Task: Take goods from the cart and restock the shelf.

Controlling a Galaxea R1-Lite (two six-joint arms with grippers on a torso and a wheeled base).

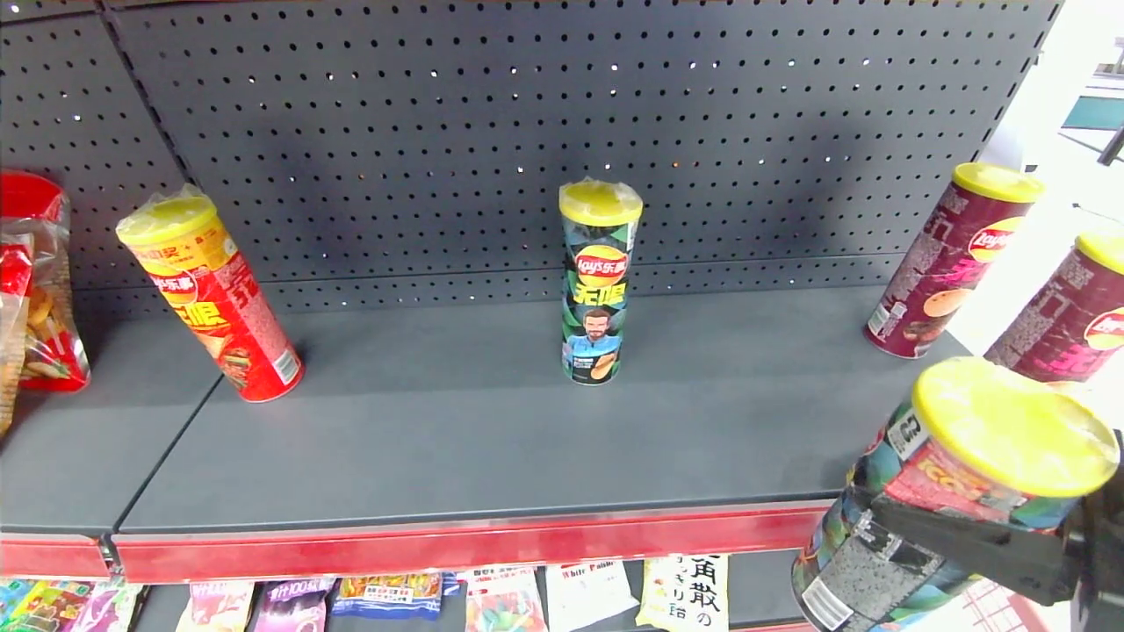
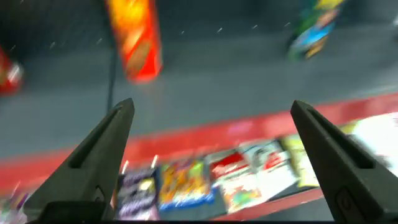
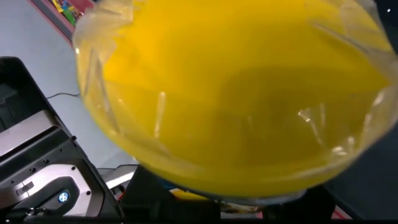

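While four cans already stand on the shelf [image 1: 492, 439], the head view suggests the restocking is only partly done. A red can [image 1: 211, 298] stands at nine o'clock and a green can [image 1: 599, 285] at the centre, against the back panel. Two maroon cans [image 1: 948, 263] stand at three o'clock, and a snack bag [image 1: 39, 307] sits at the far nine o'clock edge. Wide bare stretches lie between them. At four o'clock the held can [image 1: 1014, 426] hangs in front of and below the red price rail [image 1: 474, 540], not yet over the shelf. The right gripper [image 1: 966, 540] is clamped across its body. I judge this can to be in mid-delivery, so lifting it over the rail and setting it upright is what remains for it.

From the left wrist view, the left gripper [image 2: 211, 106] is spread wide with nothing between its fingers. It faces the price rail [image 2: 217, 134], with the red can [image 2: 134, 43] and the green can [image 2: 311, 28] beyond and packets [image 2: 236, 177] on the tier underneath.

From the right wrist view, the yellow lid [image 3: 236, 93] of the held can sits close under the camera and hides the fingers. How much stock is left to bring cannot be judged.
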